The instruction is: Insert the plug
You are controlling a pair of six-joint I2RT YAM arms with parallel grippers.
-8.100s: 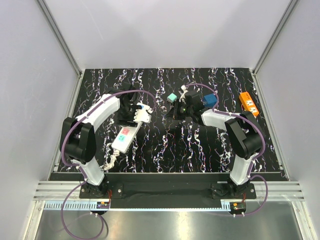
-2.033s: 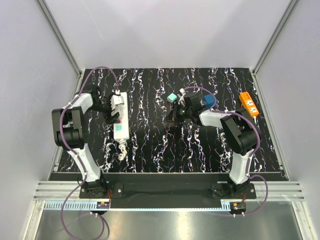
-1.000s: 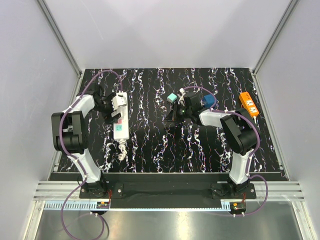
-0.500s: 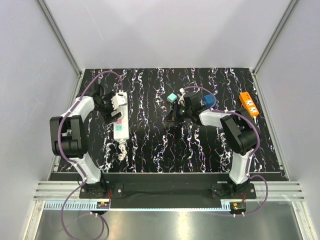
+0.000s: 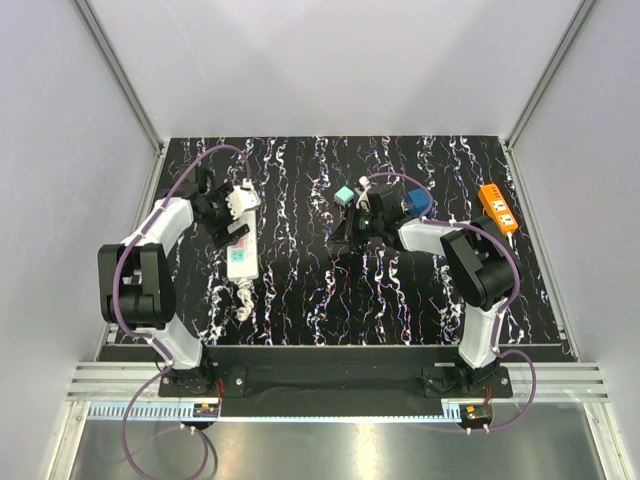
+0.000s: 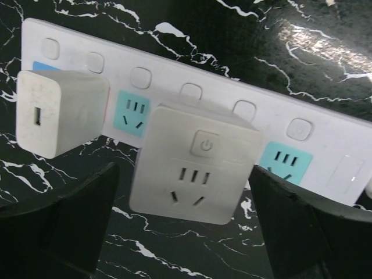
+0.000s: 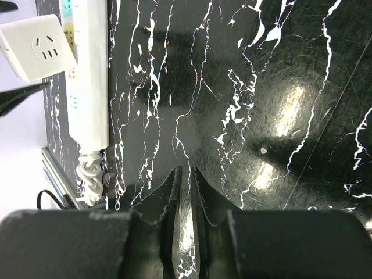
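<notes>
The plug is a white square adapter with a socket face and a power button. It stands on the white power strip beside a white USB charger. My left gripper is open, and its black fingers flank the plug without touching it. In the top view the plug sits at the far end of the strip, with the left gripper beside it. My right gripper is shut on nothing, low over the tabletop. The right wrist view also shows the plug.
A teal cube and a blue block lie by the right arm's wrist. An orange power strip lies near the right wall. The white strip's coiled cable trails toward the near edge.
The left arm has shifted its elbow back and turned by the plug, with its gripper now open wider. The plug and strip have shifted left, and the strip lies straighter. The right arm has not moved.
</notes>
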